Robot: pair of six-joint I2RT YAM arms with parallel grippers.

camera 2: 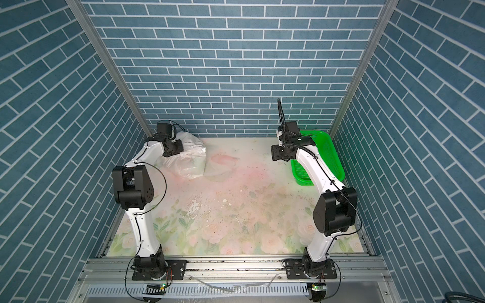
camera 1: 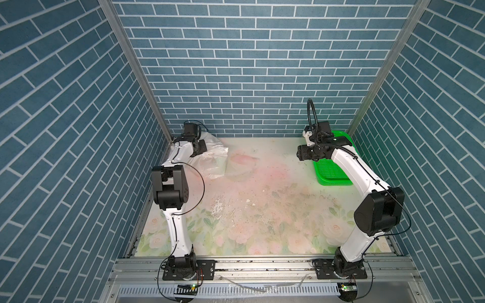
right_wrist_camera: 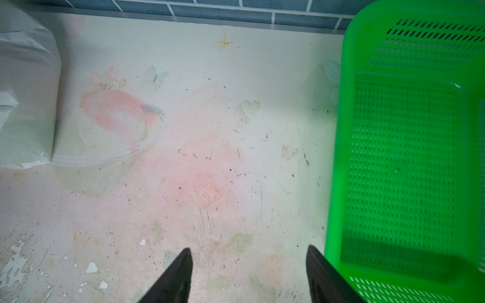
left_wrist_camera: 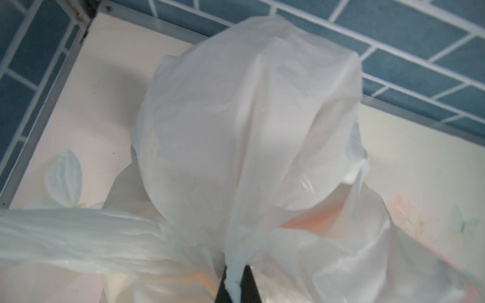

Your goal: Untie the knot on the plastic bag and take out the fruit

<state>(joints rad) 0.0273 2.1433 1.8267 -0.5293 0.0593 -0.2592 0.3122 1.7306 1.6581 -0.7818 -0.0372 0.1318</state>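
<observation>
Near surface: the worn floral-printed tabletop (right_wrist_camera: 210,162) lies bare across the middle, its print flaked at the near left.
Right tool: the right gripper (right_wrist_camera: 248,248) hangs over the table at mid-depth on the right with its jaws wide apart and nothing between them.
Container: the green perforated plastic basket (right_wrist_camera: 404,170) sits at the far right, just beside that gripper, with nothing in it.
Left tool: the left gripper (left_wrist_camera: 235,274) is at the far left, jaws pinched tight on a thin twisted strand of film.
Task item: the thin, translucent white plastic bag (left_wrist_camera: 249,118) slumps in the far left corner, close to the brick-patterned walls.
Knot: I cannot pick it out for certain; the pinched strand runs from a gathered bunch.
Fruit: hidden; only a faint orange tint shows through the film.
Doing it well: I judge the pull should be slow and along the strand, away from the bunch. The free gripper could cross over to hold the bag down, since thin film stretches or drags.
</observation>
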